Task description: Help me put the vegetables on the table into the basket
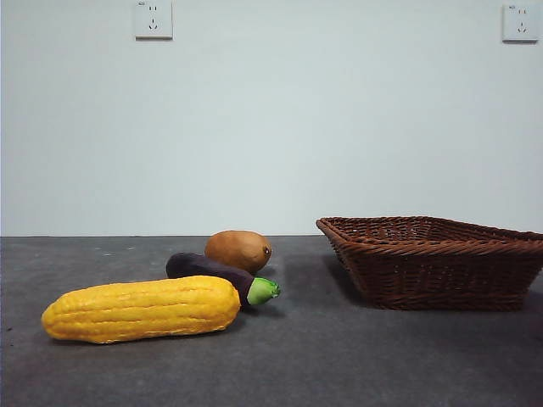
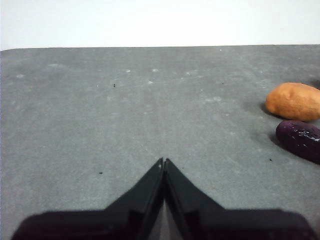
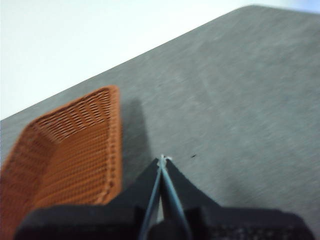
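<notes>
A: Corn cob, eggplant, potato: all 3 on the table, none in the basket yet. Clustered well to one side of the basket, open grey surface between. Corn nearest the front camera and farthest from the basket, eggplant just behind it and apparently touching, green stem end turned toward the basket, potato behind the eggplant.

B: And the tools?

A: Left gripper pressed together, tips meeting, nothing pinched; hovering over bare table with potato and eggplant off at the edge of its wrist view. Right gripper likewise closed on nothing, poised just beside the basket, outside the rim. Neither visible from the front.

B: So, step in hand?

A: Likely the first pick, not yet begun. Probably left arm's job, being nearer the vegetables.

B: How to do it well?

A: Spread the jaws before descending. Take the potato or eggplant first, perhaps; closer to the basket. Grip the eggplant across its slim middle, not lengthwise. Approach straight down to avoid nudging the corn lying against it. For the corn, pinch at mid-length to prevent tipping. Carry high enough to clear the flared rim, release low inside.
</notes>
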`<state>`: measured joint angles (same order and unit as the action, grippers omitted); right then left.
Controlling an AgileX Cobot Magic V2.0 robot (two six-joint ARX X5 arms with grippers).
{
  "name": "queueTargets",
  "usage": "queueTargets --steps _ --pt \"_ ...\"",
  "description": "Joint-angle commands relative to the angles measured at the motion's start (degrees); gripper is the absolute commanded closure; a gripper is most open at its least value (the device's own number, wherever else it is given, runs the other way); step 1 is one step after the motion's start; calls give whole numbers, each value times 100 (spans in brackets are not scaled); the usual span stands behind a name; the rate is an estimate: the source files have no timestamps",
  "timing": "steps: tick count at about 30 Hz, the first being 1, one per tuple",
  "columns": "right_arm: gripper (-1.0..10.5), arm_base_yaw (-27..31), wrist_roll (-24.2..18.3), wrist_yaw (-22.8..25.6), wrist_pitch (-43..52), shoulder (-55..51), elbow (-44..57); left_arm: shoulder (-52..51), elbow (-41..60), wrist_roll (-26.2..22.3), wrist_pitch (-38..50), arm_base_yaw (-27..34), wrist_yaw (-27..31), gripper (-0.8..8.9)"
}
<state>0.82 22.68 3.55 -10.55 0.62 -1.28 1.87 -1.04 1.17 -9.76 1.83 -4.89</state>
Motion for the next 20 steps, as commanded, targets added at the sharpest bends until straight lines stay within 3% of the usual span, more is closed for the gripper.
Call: queueTargets --steps 1,8,12,20 --pt "949 0 181 -262 17 -11 -11 2 48 151 61 13 -7 818" --pt "949 0 461 -426 -166 72 -476 17 -232 485 37 11 -31 819" --pt "949 0 459 -601 -170 387 -863 219 -549 485 35 13 -334 819" --pt "949 0 560 -1322 -750 1679 -1880 1307 -1316 638 -61 7 -881 819"
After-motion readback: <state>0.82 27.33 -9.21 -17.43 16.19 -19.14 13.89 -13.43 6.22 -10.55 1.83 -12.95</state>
